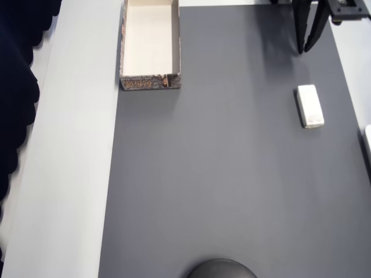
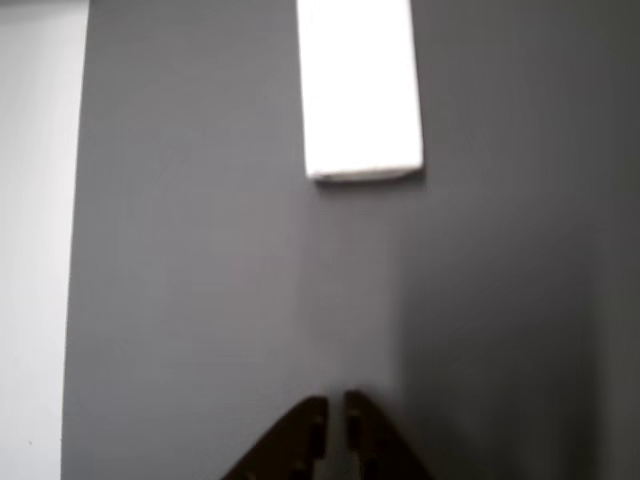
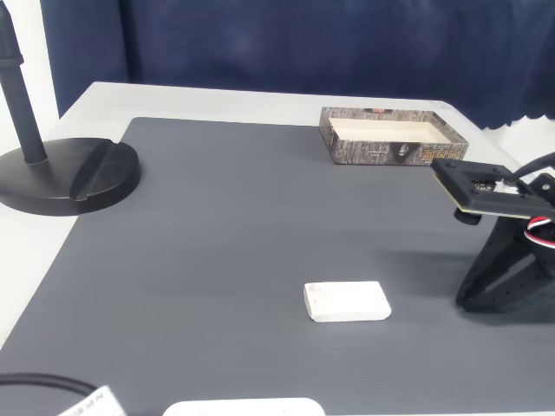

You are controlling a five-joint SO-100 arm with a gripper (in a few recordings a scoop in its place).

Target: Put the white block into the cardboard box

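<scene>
The white block is lying flat on the dark grey surface, near its right edge in the overhead view, well apart from the cardboard box, which is sitting open at the top left with its notched short wall facing down the picture. The fingers are hanging empty just short of the block, pressed almost together with only a thin slit between the tips in the wrist view; in the fixed view the block is resting left of the fingers, while the box is standing far behind; a black round stand base is sitting at the left.
</scene>
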